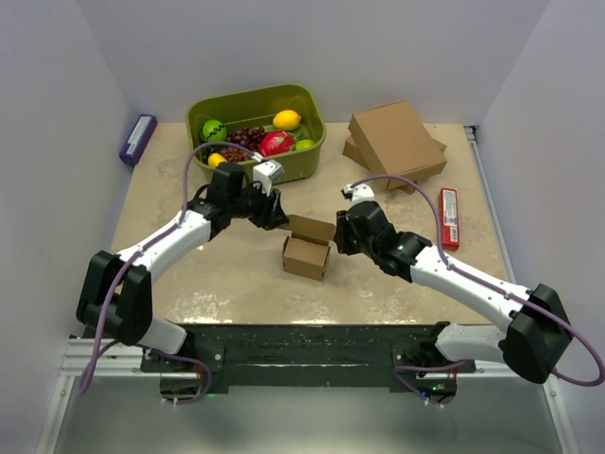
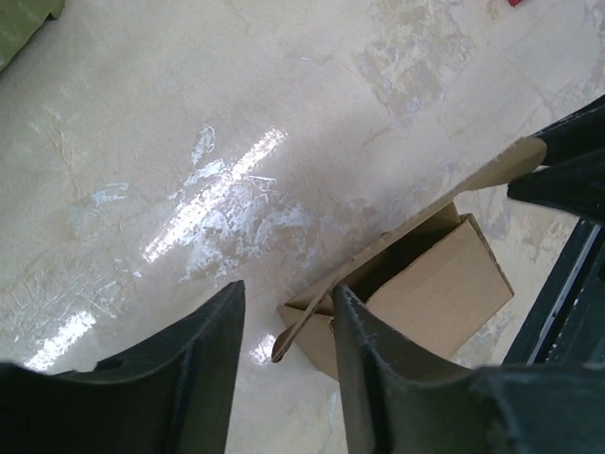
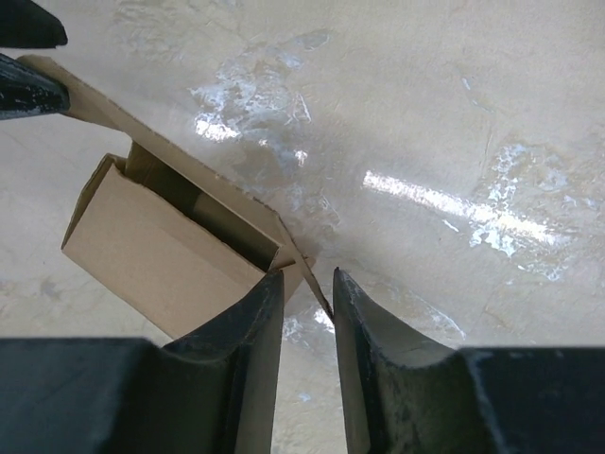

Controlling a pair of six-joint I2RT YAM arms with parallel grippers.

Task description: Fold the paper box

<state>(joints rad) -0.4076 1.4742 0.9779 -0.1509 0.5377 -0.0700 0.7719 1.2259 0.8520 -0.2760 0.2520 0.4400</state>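
Top external, paper box [image 1: 306, 257] flap ends hidden

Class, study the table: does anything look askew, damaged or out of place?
The paper box in the middle is unfinished, its lid flap sticking up open. At the back right, the stacked cardboard boxes sit twisted, edges not lined up.

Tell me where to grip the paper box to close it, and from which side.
Best bet: grip the raised lid flap of the paper box at its short end edges, coming in from the left and right. The flap is thin and stands free above the open box, so an end can be pinched on both faces.
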